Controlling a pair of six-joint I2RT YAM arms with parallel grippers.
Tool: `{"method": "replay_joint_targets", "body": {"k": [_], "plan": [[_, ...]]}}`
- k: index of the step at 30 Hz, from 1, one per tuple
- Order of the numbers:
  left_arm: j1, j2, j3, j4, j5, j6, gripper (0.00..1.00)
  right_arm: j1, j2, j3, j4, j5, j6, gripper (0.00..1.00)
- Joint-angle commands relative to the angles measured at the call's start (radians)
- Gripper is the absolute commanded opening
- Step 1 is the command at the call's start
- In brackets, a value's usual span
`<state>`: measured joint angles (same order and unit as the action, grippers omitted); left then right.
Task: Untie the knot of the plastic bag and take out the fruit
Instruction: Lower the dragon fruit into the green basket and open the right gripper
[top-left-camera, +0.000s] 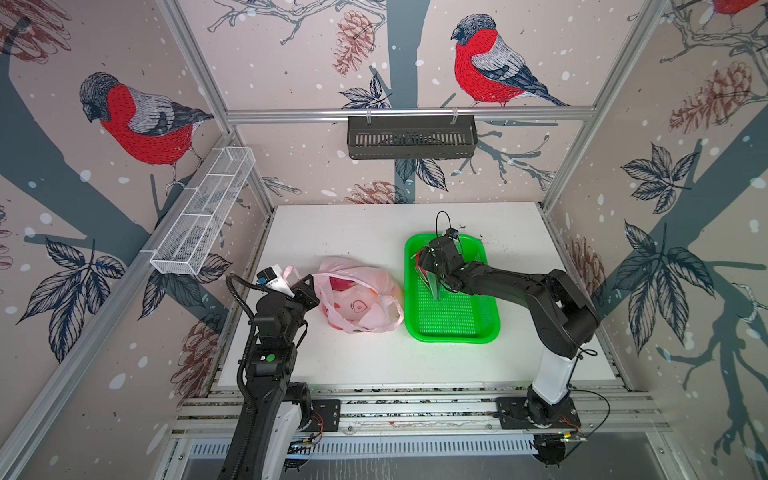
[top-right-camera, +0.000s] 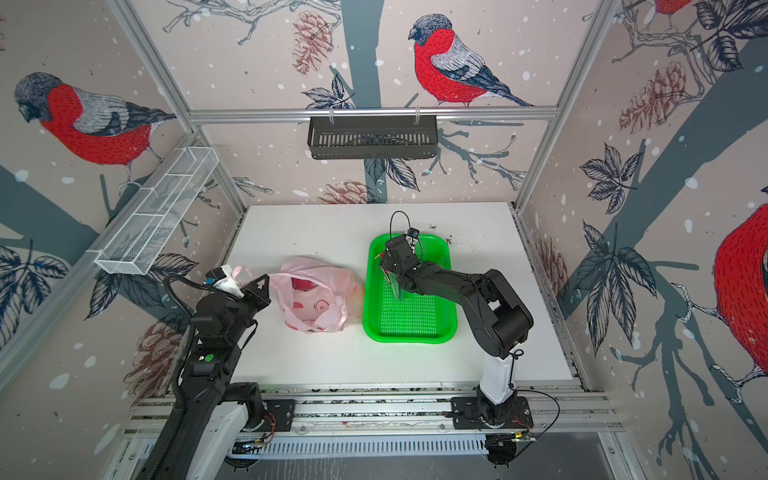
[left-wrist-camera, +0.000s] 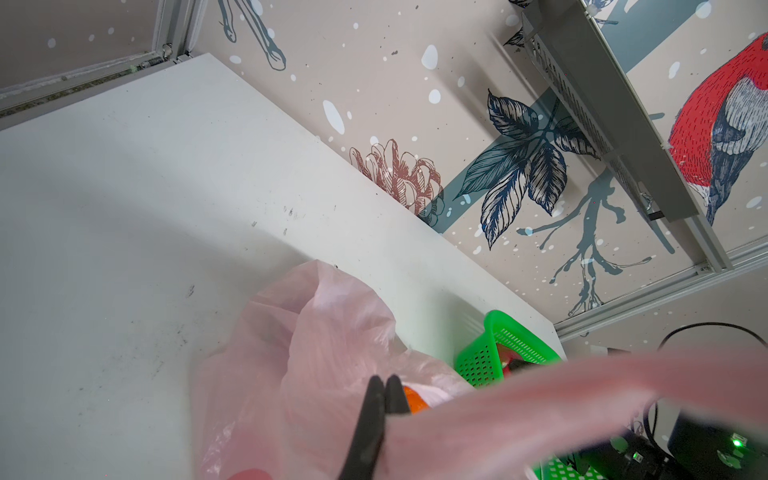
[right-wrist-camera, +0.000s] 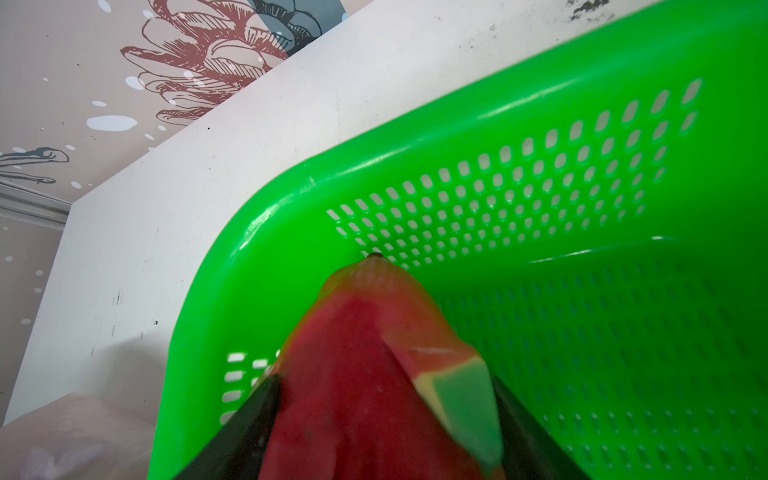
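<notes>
**Bird-print walls (top-left-camera: 291, 62), fruit poised over the basket**

White counter (top-left-camera: 374, 224) carries the plastic bag (top-left-camera: 357, 309) near its centre, with the green basket (top-left-camera: 451, 320) just beside it at 3 o'clock. My left end effector (left-wrist-camera: 385, 384) is pressed together, pinching one of the bag's handle loops at the bag's 9 o'clock side and holding the mouth agape. The handles lie apart, so I judge the knot undone. My right end effector (right-wrist-camera: 386, 407) is clamped wide around a dragon fruit (right-wrist-camera: 365, 332), low over the basket's 11 o'clock corner; whether it touches the floor I cannot tell. I read this as the drop-off of the first fruit. Next I'd spread those jaws, lift clear, and swing across toward 9 o'clock for the rest: something red (top-left-camera: 340, 284) and an orange fruit (left-wrist-camera: 415, 401) show inside the bag.
</notes>
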<state>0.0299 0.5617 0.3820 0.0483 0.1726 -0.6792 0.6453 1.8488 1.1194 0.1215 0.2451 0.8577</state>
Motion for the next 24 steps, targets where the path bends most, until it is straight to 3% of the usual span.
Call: {"method": "replay_joint_targets", "body": {"k": [1, 8, 24], "plan": [[0.0, -0.008, 0.0, 0.007, -0.012, 0.012, 0.0, 0.004, 0.001, 0.01, -0.01, 0.014, 0.004, 0.51], [0.001, -0.023, 0.001, -0.003, -0.013, 0.01, 0.0, 0.014, -0.005, 0.026, -0.048, 0.036, 0.003, 0.7], [0.001, -0.017, 0.007, 0.004, 0.001, 0.009, 0.0, 0.025, -0.038, 0.031, -0.096, 0.077, -0.003, 0.89]]}}
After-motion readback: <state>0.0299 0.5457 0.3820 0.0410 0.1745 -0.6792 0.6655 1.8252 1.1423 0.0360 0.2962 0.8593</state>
